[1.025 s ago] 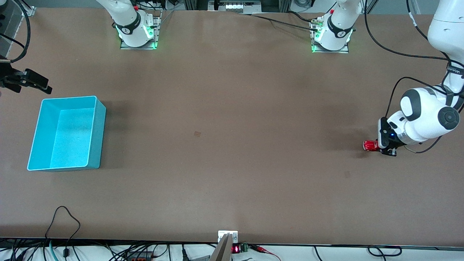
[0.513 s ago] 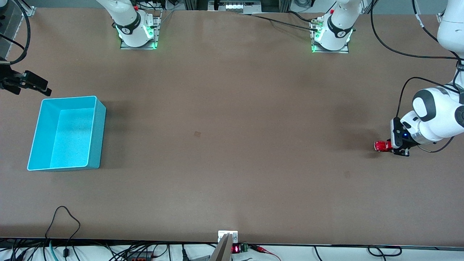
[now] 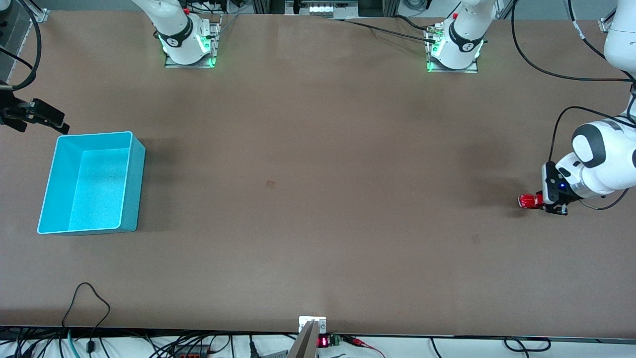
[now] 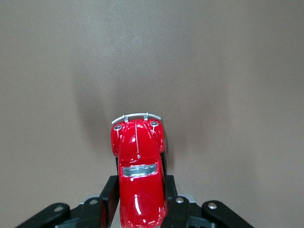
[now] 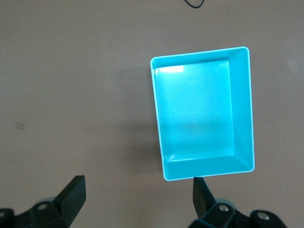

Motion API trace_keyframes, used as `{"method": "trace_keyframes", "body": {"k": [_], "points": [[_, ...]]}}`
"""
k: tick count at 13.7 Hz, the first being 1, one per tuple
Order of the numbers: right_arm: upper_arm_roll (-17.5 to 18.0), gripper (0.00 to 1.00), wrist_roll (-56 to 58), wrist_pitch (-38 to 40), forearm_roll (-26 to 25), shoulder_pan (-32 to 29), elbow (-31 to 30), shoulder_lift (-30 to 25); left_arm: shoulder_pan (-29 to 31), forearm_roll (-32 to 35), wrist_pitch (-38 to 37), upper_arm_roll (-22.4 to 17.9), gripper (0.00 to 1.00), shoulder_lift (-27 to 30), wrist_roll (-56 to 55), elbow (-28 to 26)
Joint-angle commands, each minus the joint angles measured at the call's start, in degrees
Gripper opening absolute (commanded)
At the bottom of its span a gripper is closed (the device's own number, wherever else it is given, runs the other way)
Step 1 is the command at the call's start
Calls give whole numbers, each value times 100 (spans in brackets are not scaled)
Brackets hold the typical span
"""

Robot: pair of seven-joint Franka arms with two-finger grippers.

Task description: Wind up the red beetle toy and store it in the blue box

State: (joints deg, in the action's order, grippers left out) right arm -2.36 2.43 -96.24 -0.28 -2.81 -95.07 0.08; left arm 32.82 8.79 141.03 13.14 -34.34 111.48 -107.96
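**A:** Wide brown table (image 3: 318,209), bare in the middle, cables hanging along its front edge. Where's the car?

**B:** The red beetle toy (image 3: 530,201) is at the left arm's end of the table, pinched between the fingers of the left gripper (image 3: 544,203). In the left wrist view the toy (image 4: 137,173) sticks out nose-first past the fingers (image 4: 110,195), which clamp its rear flanks. It looks low, at or just above the tabletop; I can't tell whether the wheels touch.

**A:** And the blue box (image 3: 133,185)?

**B:** Well apart, at the right arm's end, empty. The right gripper (image 3: 36,113) waits up in the air near the box's corner, jaws spread wide, holding nothing; its camera looks down into the box (image 5: 242,107).

**A:** What might fail?

**B:** The body is glossy and rounded, and only the back half is gripped, so it could squirt out under pressure. If winding means dragging the wheels backward, too little downward force lets them skid and the spring stays slack. And a wound car released crooked may miss the box altogether.
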Motion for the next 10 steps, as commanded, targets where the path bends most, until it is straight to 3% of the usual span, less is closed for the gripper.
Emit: {"method": "trace_keyframes", "body": {"k": [1, 10], "points": [[-1, 100, -49, -26, 19, -27, 23, 0, 145, 62, 92, 22, 24, -381, 189, 275], [8, 100, -41, 9, 11, -1, 23, 35, 295, 62, 92, 22, 28, -372, 436, 293]]}}
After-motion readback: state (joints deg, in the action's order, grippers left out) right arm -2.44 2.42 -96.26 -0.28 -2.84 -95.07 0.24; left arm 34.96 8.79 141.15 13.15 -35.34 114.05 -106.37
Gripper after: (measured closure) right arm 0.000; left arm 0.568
